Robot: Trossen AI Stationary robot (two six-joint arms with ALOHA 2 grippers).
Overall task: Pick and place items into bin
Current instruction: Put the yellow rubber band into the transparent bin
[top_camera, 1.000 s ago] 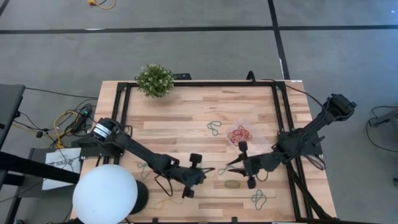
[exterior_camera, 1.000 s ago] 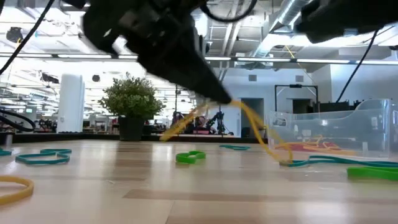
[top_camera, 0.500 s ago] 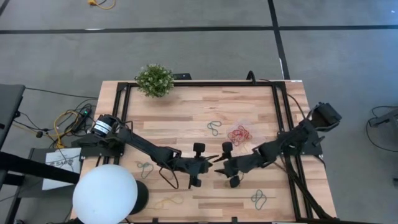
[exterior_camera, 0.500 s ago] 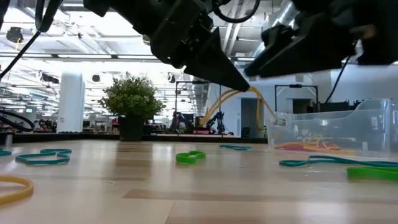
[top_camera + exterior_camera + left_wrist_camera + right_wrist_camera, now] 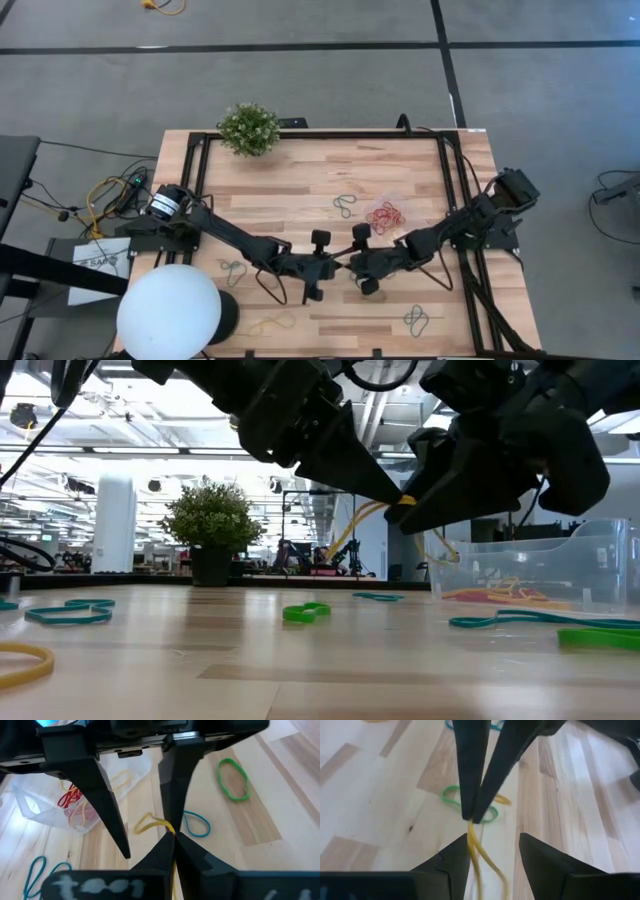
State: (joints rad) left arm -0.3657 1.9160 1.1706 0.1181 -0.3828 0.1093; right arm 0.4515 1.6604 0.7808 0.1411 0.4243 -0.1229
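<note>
My left gripper (image 5: 173, 836) is shut on a yellow rubber band (image 5: 149, 824) above the middle of the table (image 5: 343, 262). My right gripper (image 5: 492, 855) is open and faces it tip to tip (image 5: 353, 263). Its two fingers stand on either side of the hanging band (image 5: 479, 851); whether they touch it I cannot tell. The clear bin (image 5: 386, 215) sits toward the table's right and holds red and yellow bands. In the low view the bin (image 5: 545, 565) stands behind my right gripper (image 5: 418, 520). My left gripper pinches the yellow band at one end of its loop (image 5: 167, 826), between its two fingertips. The fingers come from the table's left, slanting down. The band is lifted clear of the table, and the rest hangs slack below the tips (image 5: 438, 550).
Loose bands lie on the wood: a teal one (image 5: 343, 206) left of the bin, another (image 5: 415, 320) near the right near corner, one (image 5: 235, 270) under my left arm and a yellow one (image 5: 270, 323). A potted plant (image 5: 248, 128) stands at the far left and a white globe (image 5: 168, 312) at the near left.
My right gripper has moved from beside the bin toward the table's left until it meets my left gripper, its open fingers now around the band. My left gripper has risen slightly. The yellow band's lower end, which lay on the table, now hangs clear.
</note>
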